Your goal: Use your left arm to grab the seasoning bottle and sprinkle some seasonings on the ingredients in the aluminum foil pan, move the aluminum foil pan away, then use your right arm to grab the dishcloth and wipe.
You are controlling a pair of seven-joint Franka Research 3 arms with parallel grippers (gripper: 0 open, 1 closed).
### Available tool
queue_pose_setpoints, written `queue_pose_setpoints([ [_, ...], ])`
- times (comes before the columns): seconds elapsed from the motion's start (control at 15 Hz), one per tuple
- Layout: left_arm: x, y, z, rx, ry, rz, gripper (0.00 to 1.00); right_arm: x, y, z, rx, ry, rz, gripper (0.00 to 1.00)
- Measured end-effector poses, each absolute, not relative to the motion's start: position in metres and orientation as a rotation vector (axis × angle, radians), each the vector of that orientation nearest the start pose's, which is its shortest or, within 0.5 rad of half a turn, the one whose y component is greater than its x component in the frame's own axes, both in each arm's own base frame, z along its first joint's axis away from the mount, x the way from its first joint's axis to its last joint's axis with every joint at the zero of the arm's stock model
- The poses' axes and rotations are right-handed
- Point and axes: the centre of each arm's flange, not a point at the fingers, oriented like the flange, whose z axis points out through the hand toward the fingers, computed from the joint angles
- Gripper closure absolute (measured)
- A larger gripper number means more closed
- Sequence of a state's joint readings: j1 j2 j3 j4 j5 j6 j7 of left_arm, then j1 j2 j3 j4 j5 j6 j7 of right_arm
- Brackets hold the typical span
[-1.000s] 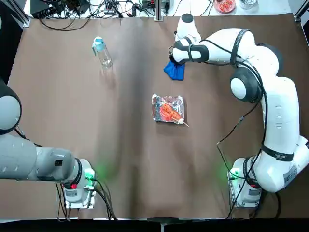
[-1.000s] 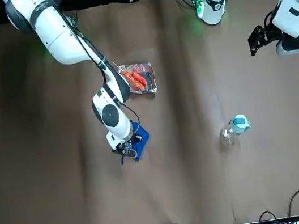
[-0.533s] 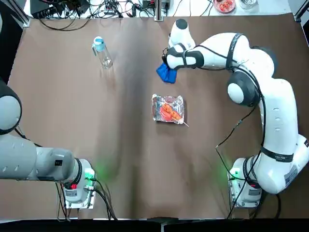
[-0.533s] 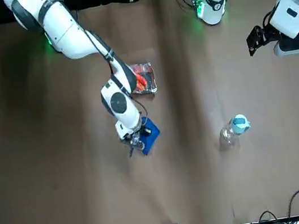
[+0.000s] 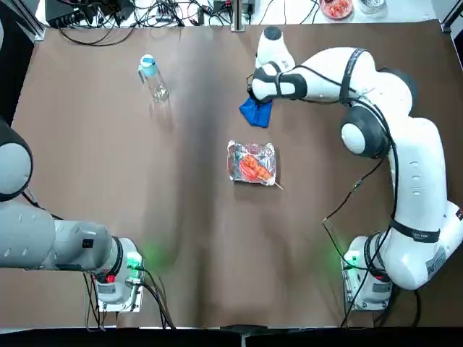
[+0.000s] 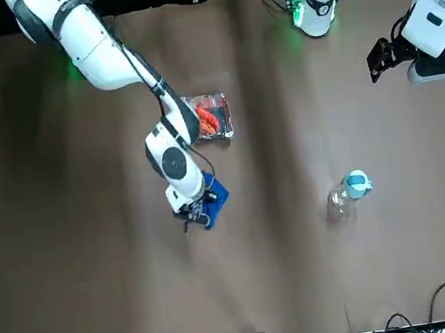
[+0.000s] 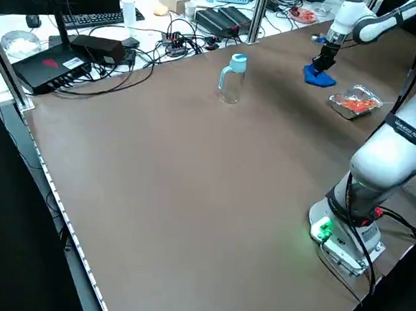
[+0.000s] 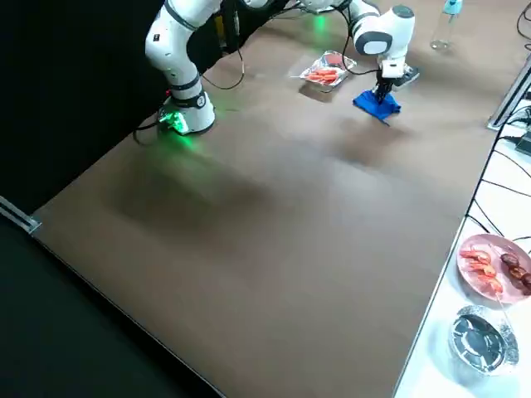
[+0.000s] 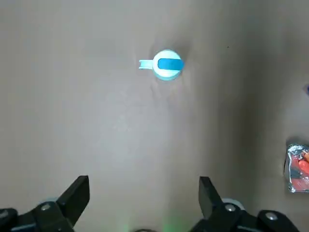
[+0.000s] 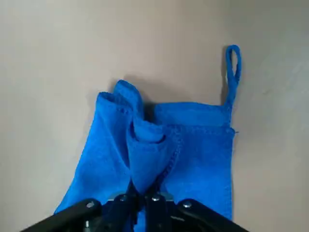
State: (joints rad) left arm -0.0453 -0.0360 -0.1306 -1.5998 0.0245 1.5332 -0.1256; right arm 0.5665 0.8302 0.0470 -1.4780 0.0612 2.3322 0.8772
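My right gripper (image 5: pixel 253 100) is shut on a blue dishcloth (image 5: pixel 255 113), pressing it to the brown table on the far side, just beyond the aluminum foil pan (image 5: pixel 251 163). In the right wrist view the fingertips pinch a raised fold of the dishcloth (image 10: pixel 159 145), whose hanging loop lies flat beside it. The pan holds orange-red ingredients (image 5: pixel 250 167) with a skewer sticking out. The seasoning bottle (image 5: pixel 152 78) stands upright at the far left, blue cap up. My left gripper (image 9: pixel 145 203) hangs open high above the table, looking down on the bottle (image 9: pixel 167 65).
Cables (image 5: pixel 145 11) and a plate of food (image 5: pixel 336 7) lie beyond the table's far edge. A plate (image 8: pixel 496 264) and a metal bowl (image 8: pixel 479 336) sit on the white bench there. The left arm's elbow (image 5: pixel 14 166) overhangs the table's left side.
My right gripper dragged the dishcloth left across the table, then back a little to the right. The pan, the bottle and the left arm have not moved.
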Motion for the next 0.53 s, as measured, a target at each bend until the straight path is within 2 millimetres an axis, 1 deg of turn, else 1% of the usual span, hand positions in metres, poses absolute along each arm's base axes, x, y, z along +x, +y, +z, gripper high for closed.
queue_pose_setpoints([
  [0.13, 0.531, -0.093, 0.627, -3.107, 0.077, 0.041, 0.00, 0.599, 0.394, 0.186, -3.047, 0.472, 0.088, 0.92],
  [0.27, 0.531, -0.093, 0.627, -3.107, 0.077, 0.041, 0.00, 0.603, 0.388, 0.194, -3.047, 0.470, 0.088, 0.92],
  [0.4, 0.531, -0.093, 0.627, -3.107, 0.076, 0.041, 0.00, 0.603, 0.387, 0.209, -3.058, 0.461, 0.108, 0.92],
  [0.53, 0.531, -0.092, 0.627, -3.107, 0.076, 0.041, 0.00, 0.606, 0.379, 0.232, -3.072, 0.430, 0.133, 0.92],
])
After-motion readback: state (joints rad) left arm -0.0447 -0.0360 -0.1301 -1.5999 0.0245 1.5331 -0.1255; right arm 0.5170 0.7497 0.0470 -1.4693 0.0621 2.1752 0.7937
